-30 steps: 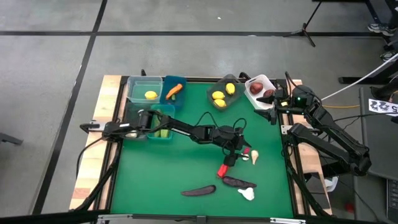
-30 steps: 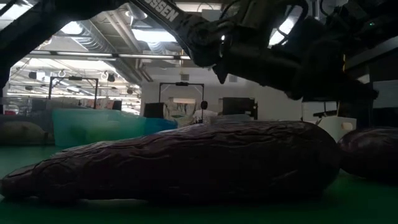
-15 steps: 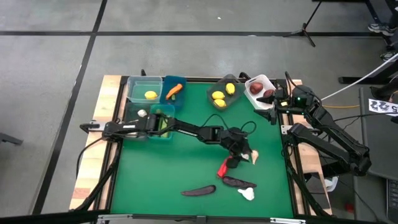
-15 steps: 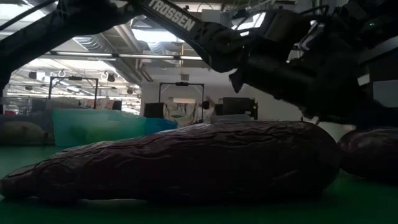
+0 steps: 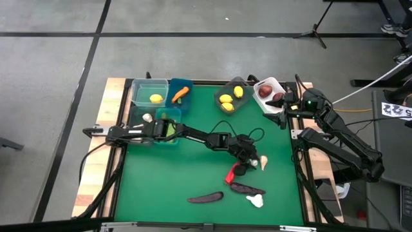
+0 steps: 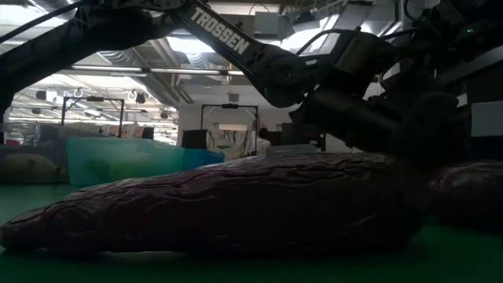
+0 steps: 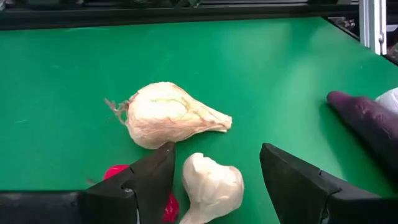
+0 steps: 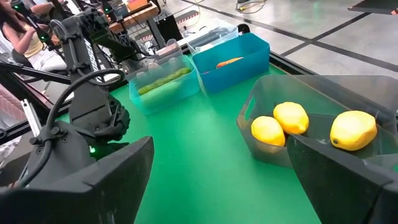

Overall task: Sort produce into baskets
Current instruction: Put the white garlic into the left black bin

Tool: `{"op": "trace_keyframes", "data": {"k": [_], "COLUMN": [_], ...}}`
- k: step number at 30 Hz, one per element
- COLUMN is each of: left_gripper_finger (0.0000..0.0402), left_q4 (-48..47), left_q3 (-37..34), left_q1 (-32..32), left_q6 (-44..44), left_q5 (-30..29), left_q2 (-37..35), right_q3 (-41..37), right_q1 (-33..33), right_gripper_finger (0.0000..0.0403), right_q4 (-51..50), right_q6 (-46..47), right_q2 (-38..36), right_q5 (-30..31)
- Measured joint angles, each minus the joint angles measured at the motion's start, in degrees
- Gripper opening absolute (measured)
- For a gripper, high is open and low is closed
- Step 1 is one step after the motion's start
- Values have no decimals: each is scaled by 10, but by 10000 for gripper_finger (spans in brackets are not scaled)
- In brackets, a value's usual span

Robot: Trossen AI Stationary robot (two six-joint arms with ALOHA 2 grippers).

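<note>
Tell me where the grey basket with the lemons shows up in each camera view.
High view: grey basket at the mat's far edge, right of centre, between the blue basket and the white basket.
Low view: cannot make it out.
Left wrist view: not in it.
Right wrist view: grey basket close in front, three lemons inside.
Shared landmark: the blue basket holding the carrot.

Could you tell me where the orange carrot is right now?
In the high view, the carrot lies in the blue basket at the table's far left, beside the lemon's clear green basket.
</note>
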Motion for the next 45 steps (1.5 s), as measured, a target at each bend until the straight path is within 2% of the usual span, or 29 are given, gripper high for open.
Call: {"op": "trace_keyframes", "data": {"k": [4,13,17,31,38,45], "left_gripper_finger": [220,132,107,102,102,103], "left_q4": [-3,-9,-7,-54,-147,-365], "left_q3": [0,0,0,29,31,31], "left_q1": [0,1,1,1,18,50], "left_q6": [0,-3,-8,-23,-2,55], "left_q5": [0,-1,-1,-1,-1,-5], "left_q2": [0,0,0,-17,-90,-184], "right_q3": [0,0,0,0,0,0], "right_q1": [0,0,0,0,0,0], "right_gripper_finger": [369,369,369,369,369,369], "right_q4": [0,0,-1,-2,-2,-2], "right_q6": [0,0,0,0,0,0], "right_q2": [0,0,0,0,0,0], "right_q5": [0,0,0,0,0,0]}}
